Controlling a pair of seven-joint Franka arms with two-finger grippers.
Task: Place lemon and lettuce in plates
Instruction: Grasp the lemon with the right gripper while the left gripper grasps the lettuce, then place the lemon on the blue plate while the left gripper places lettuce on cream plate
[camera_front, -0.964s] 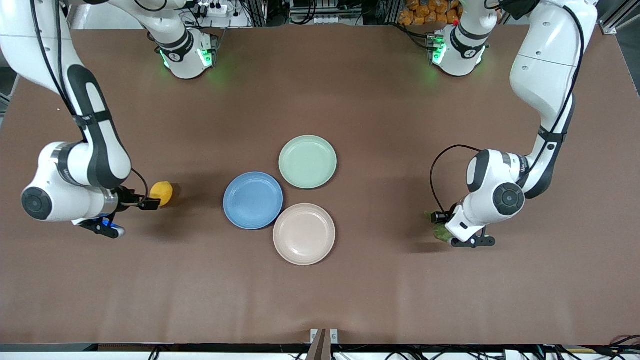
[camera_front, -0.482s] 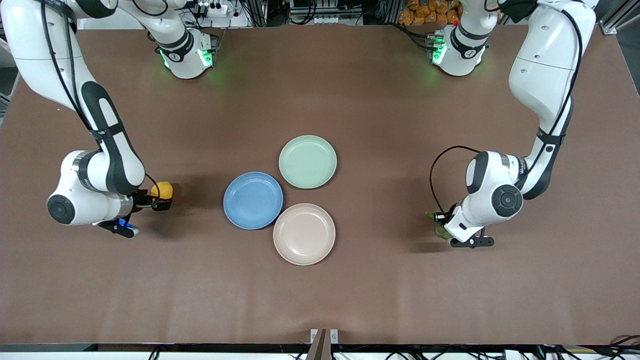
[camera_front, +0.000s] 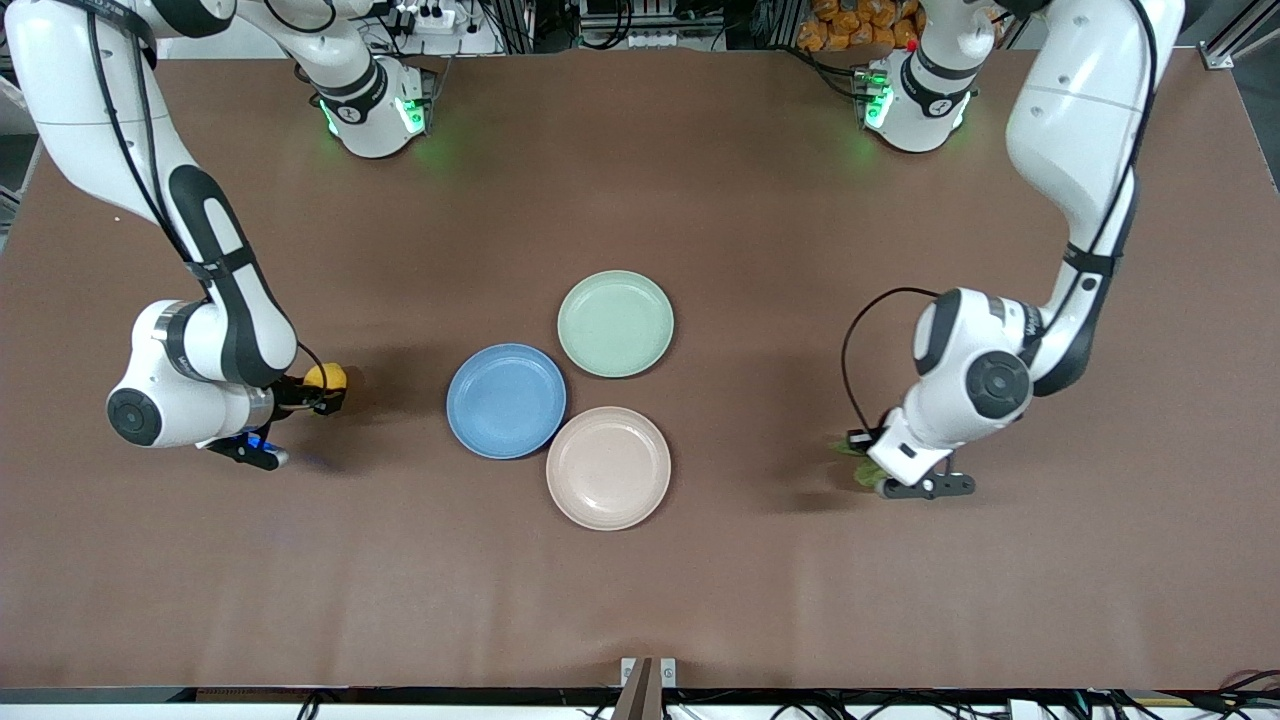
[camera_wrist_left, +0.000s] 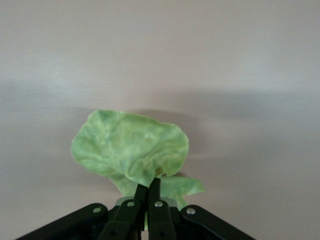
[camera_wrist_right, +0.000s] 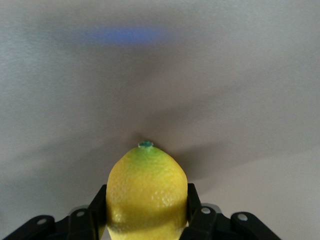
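Observation:
The yellow lemon (camera_front: 327, 375) (camera_wrist_right: 146, 185) sits between the fingers of my right gripper (camera_front: 322, 390) (camera_wrist_right: 146, 202), which is shut on it, low over the table toward the right arm's end. The crinkled green lettuce (camera_front: 850, 449) (camera_wrist_left: 130, 147) hangs from my left gripper (camera_front: 862, 447) (camera_wrist_left: 148, 189), which is shut on its edge and holds it just above the table toward the left arm's end. The blue plate (camera_front: 506, 401) and the pinkish-beige plate (camera_front: 608, 467) lie empty in the middle, between the two grippers.
A pale green plate (camera_front: 615, 323) lies empty, close to the blue and beige plates and farther from the front camera than both. The brown table (camera_front: 640, 600) is bare around the plates.
My right arm's wrist has shifted toward the plates and now covers more of the lemon. My left gripper has moved a little toward the plates with the lettuce.

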